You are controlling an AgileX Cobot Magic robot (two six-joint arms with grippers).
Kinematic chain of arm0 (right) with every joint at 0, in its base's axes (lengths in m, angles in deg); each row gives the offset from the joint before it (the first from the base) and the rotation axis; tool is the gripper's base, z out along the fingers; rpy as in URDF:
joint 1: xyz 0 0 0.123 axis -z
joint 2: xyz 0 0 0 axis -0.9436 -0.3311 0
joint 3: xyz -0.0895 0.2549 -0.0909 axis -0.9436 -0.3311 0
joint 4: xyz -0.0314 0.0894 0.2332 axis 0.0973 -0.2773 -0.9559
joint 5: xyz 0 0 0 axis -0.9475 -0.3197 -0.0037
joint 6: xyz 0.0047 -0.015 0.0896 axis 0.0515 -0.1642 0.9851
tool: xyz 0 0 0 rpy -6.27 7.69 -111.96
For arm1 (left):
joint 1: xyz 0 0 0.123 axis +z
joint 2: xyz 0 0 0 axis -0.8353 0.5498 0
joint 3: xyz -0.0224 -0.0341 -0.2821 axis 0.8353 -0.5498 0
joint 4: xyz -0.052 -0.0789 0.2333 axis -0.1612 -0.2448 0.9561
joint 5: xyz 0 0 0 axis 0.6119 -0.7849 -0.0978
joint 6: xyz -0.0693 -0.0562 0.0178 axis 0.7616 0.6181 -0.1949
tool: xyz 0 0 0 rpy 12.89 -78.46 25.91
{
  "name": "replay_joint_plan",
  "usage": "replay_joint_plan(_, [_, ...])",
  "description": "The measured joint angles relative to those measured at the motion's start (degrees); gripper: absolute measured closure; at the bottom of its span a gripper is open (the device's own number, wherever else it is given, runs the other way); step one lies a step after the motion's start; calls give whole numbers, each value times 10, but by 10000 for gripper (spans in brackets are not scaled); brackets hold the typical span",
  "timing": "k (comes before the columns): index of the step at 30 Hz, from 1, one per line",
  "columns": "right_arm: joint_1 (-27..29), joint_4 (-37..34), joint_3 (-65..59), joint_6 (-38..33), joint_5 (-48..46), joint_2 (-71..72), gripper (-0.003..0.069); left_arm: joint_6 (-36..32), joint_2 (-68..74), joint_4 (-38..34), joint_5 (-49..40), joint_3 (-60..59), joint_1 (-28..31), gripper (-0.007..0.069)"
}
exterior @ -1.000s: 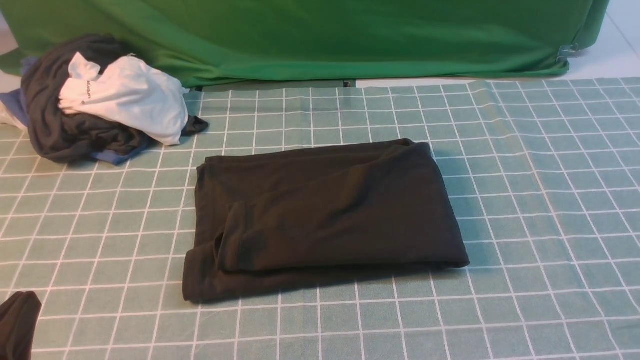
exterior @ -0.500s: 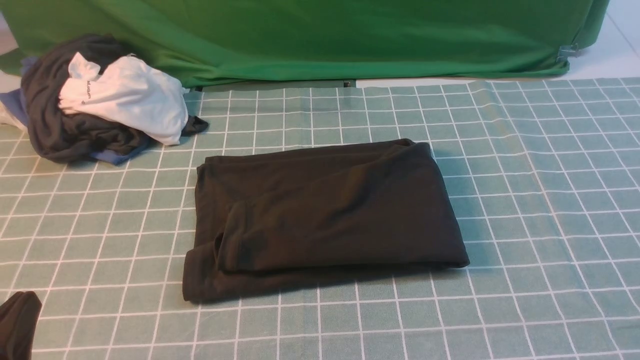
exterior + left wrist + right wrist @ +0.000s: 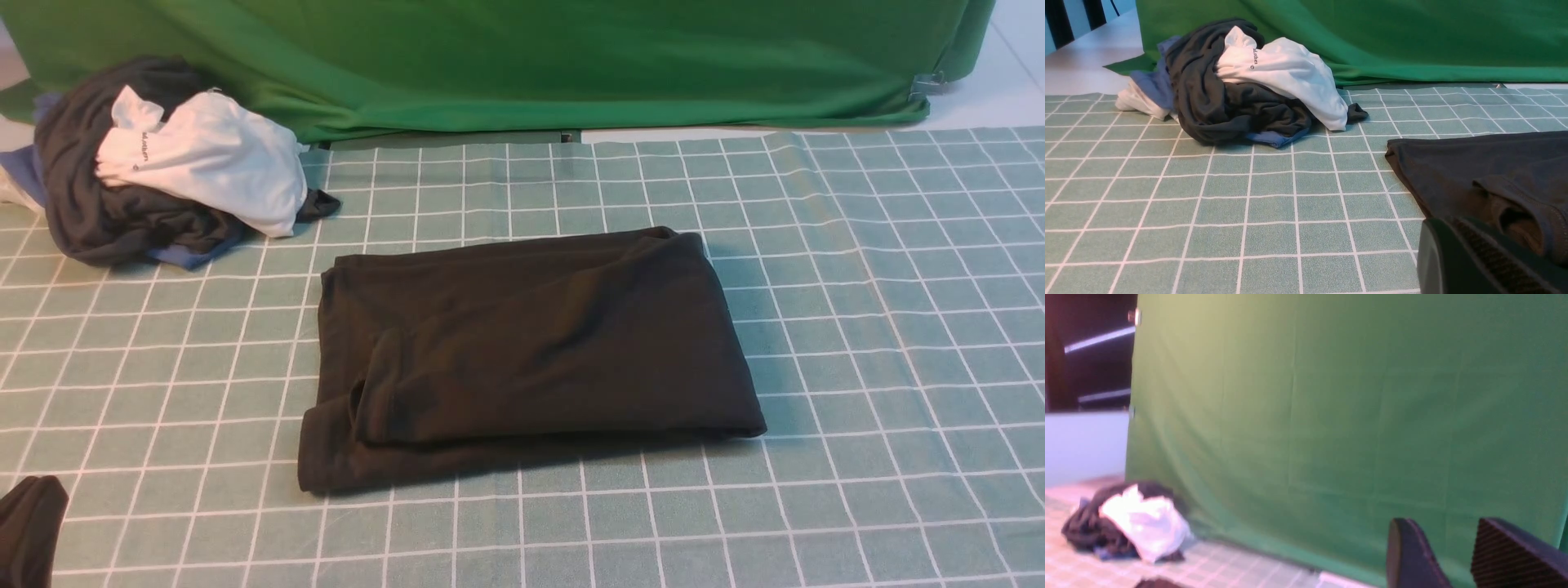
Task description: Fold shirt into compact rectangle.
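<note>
Shirt [image 3: 522, 351] lies folded, rectangular, mid-bench. My left pincer [image 3: 1478, 261] closed, empty, near its corner. My right pincer [image 3: 1453, 555] parted, empty, raised.

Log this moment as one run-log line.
shirt: folded rectangle, flat on checked cloth | left claw: shut, empty, beside shirt | right claw: open, empty, raised | clothes pile: far left

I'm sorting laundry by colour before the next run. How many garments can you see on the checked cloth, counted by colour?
Black: 1, the folded shirt
Dark grey: 1, the bundled garment
White: 1, the white shirt
Blue: 1, the blue cloth under the pile
Total: 4 (a further white scrap at the pile's far edge is unclear)
</note>
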Motion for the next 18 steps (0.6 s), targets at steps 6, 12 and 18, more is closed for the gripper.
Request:
replay_joint_plan(6, [65, 0, -91, -41, 3, 0, 419, -1, 0, 0, 0, 0, 0, 608])
replay_joint_plan(12, [187, 0, -211, -42, -5, 4, 419, -1, 0, 0, 0, 0, 0, 608])
replay_joint_plan(18, [281, 0, -232, -13, -41, 34, 419, -2, 0, 0, -1, 0, 0, 608])
